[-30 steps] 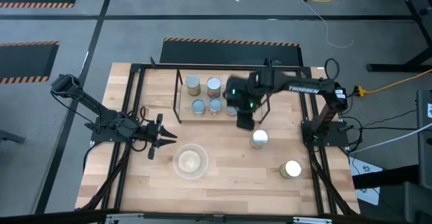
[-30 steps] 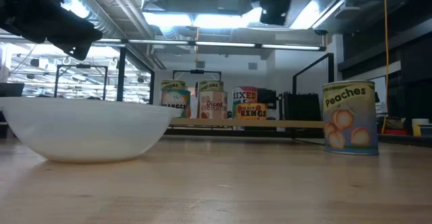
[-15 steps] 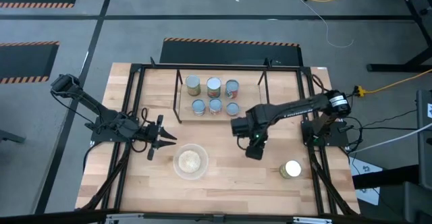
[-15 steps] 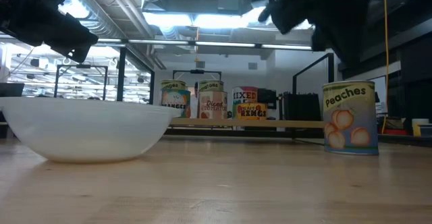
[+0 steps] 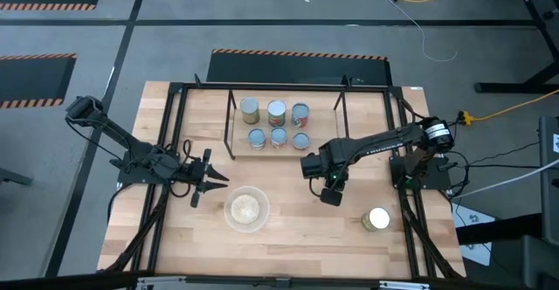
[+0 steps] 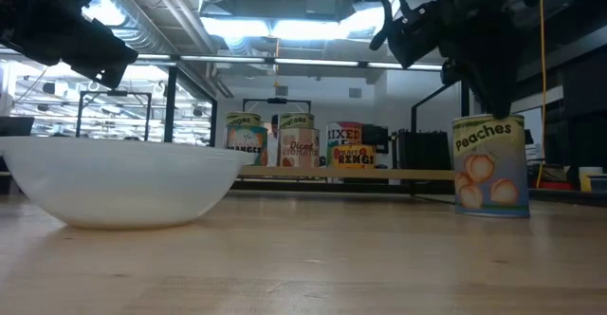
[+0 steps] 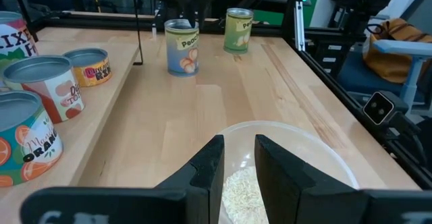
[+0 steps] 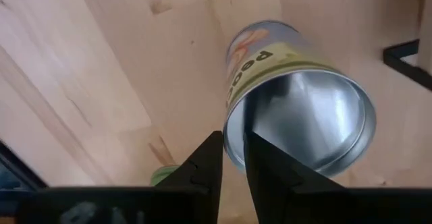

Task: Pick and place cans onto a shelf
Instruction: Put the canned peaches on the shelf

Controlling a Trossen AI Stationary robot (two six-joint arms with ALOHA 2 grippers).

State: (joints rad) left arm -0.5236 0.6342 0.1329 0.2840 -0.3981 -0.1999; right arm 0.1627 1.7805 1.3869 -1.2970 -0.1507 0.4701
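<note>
A Peaches can [image 6: 490, 166] stands upright on the table, also seen in the right wrist view [image 8: 297, 109]. My right gripper [image 6: 498, 106] is part open, points down right over that can's top, and hides it in the high view [image 5: 330, 194]. A second can [image 5: 377, 219] stands nearer the table's front right. Several cans [image 5: 277, 124] stand on the shelf [image 5: 231, 124] at the back. My left gripper [image 5: 218, 179] is part open and empty at the table's left, beside the bowl [image 5: 247, 209]. My right gripper's part open fingertips [image 8: 216, 143] stand from above at the top rim [image 8: 233, 126] of the Peaches can. I cannot tell whether they touch it. The can stands upright on the table.
The clear bowl with tan contents [image 6: 119, 182] sits at the front centre, just in front of my left gripper [image 7: 239, 156]. The black frame rails [image 5: 397, 163] run along both table sides. Bare wood lies between the shelf and the bowl.
My right gripper has gone from the shelf toward the table's near edge, to above the Peaches can, and has come down close to its top. The can has stayed in place.
</note>
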